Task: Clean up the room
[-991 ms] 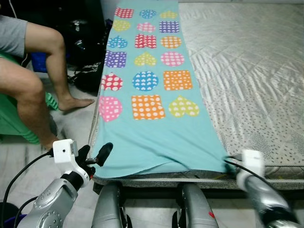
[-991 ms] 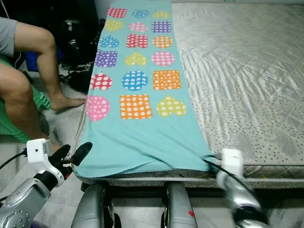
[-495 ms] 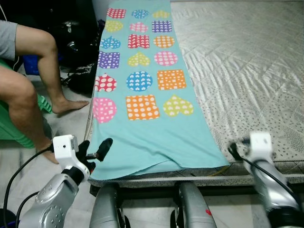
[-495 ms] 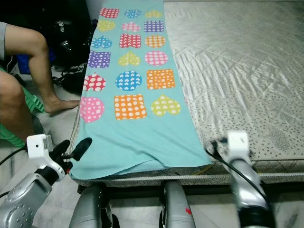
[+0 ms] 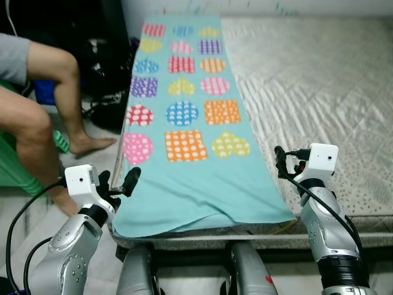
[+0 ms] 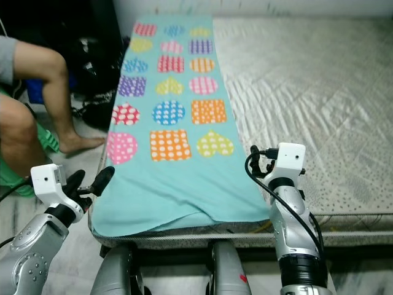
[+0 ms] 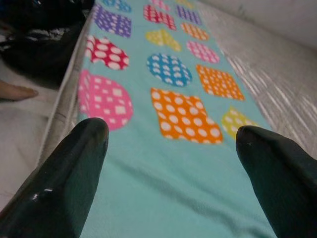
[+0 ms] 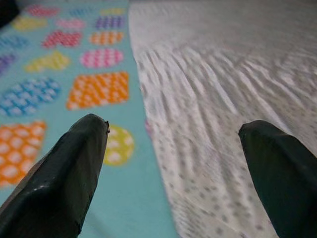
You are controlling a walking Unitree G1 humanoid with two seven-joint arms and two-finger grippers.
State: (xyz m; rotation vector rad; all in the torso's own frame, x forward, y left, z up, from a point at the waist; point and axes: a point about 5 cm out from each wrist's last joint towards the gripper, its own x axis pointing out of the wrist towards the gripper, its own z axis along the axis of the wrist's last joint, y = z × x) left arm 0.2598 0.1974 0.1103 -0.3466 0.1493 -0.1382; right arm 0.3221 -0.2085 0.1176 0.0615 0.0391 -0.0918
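A teal blanket [image 5: 196,178] printed with dotted hearts, circles and squares lies flat along the left side of a grey quilted mattress [image 5: 319,92]. My left gripper [image 5: 118,182] hovers open at the blanket's near left corner, holding nothing; in the left wrist view its black fingers [image 7: 69,173] stand wide apart over the teal cloth [image 7: 163,188]. My right gripper [image 5: 281,161] is raised over the blanket's near right edge, where cloth meets mattress. It is open too, and its fingers [image 8: 64,168] straddle that edge with nothing between them.
A person sits on a green chair [image 5: 12,175] to the left, bare legs [image 5: 43,123] and a foot on the floor beside the bed. Black bags [image 5: 107,80] lie by the bed's left side. My own legs [image 5: 138,273] stand against the bed's near edge.
My right arm has risen from below the mattress's front edge to above the blanket's right edge. The left gripper has stayed by the near left corner. The camera has shifted slightly.
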